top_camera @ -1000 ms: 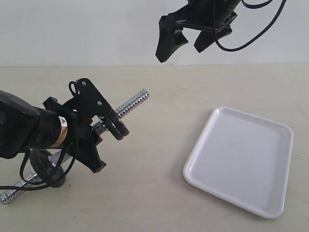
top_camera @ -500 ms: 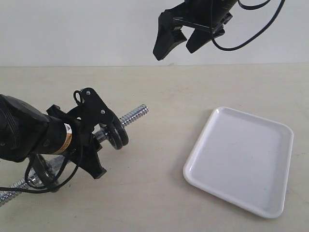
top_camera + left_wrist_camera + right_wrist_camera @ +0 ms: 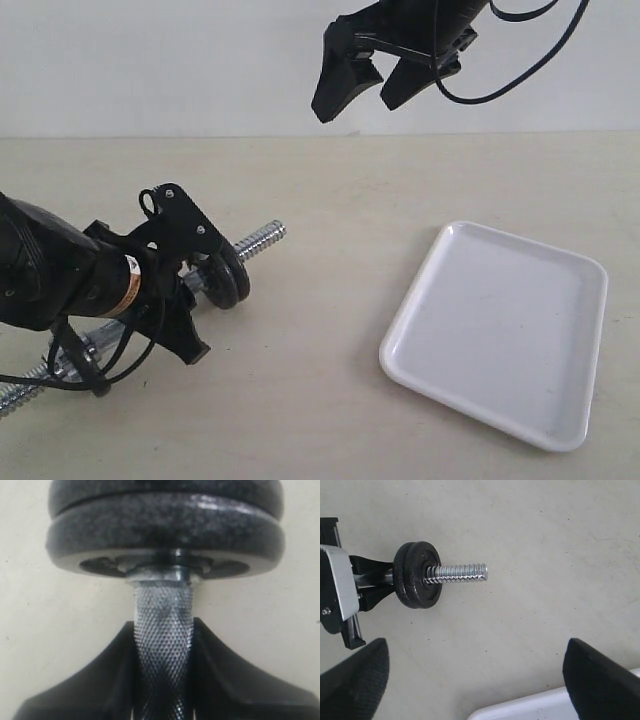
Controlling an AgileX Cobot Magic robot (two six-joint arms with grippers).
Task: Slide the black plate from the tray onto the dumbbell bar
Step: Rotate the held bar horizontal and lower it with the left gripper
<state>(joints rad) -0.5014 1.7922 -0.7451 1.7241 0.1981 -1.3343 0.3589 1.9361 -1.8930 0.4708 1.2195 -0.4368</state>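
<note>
The dumbbell bar [image 3: 258, 241] is held at a slant low over the table, my left gripper [image 3: 185, 272] shut on its knurled middle [image 3: 164, 597]. Two black plates [image 3: 229, 277] sit side by side on the bar, just past the fingers [image 3: 100, 680]; I cannot tell which one came from the tray. Beyond them the threaded end [image 3: 460, 572] sticks out bare. The white tray [image 3: 500, 335] lies at the right with nothing in it. My right gripper [image 3: 365, 85] hangs high above the table, open and holding nothing, its fingers [image 3: 355, 680] wide apart over the tray corner [image 3: 530, 707].
The bar's other threaded end [image 3: 18, 397] rests near the table's left edge, partly behind the left arm [image 3: 50, 275] and its cables. Black cables [image 3: 520, 70] loop from the right arm. Bare table [image 3: 320, 200] lies between bar and tray.
The left gripper has lowered the bar and drawn it down and to the left, closer to the table. The right gripper has drifted slightly up and left, still open.
</note>
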